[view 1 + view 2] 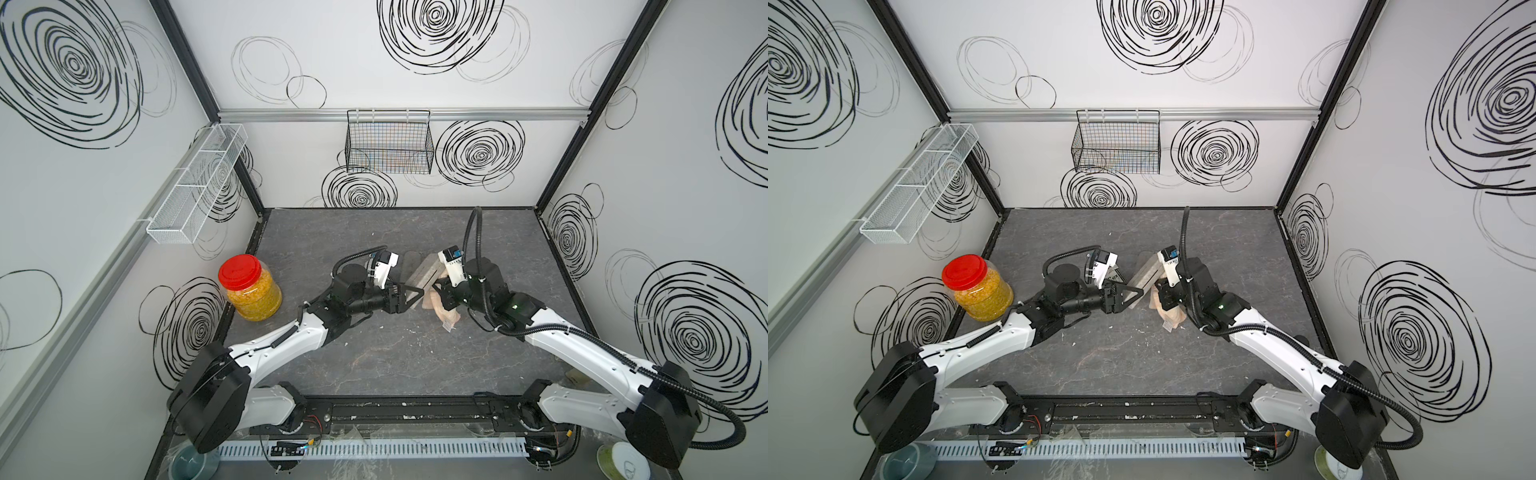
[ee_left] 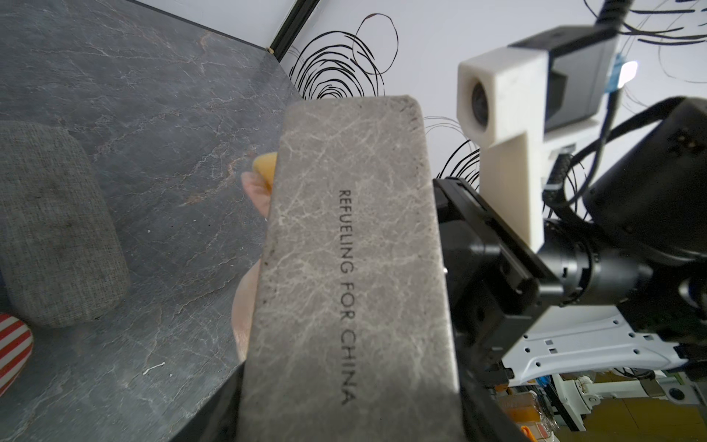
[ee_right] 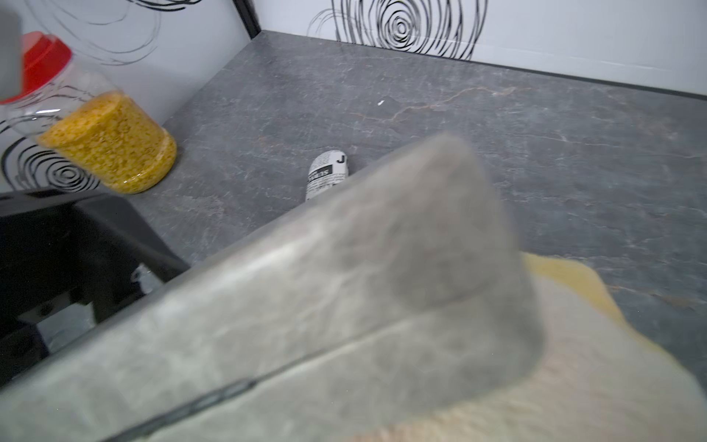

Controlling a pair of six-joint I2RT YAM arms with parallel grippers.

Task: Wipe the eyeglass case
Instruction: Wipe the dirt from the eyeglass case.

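While my left gripper [image 1: 411, 293] pinches the eyeglass case [image 1: 426, 272] endwise, cloth [image 1: 447, 318] clamped in my right gripper [image 1: 439, 287] could pry it loose.

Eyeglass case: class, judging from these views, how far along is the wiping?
Done: the left gripper grips the eyeglass case, and the right gripper holds the cloth. In hand: the cloth sits behind the case, seemingly against it, so wiping looks under way. Left: how much is wiped cannot be told; the printed side has no cloth on it.

White arms [image 1: 274, 345], black joints [image 1: 208, 390], ribbed cables [image 1: 468, 232], perhaps a green light [image 1: 515, 306].
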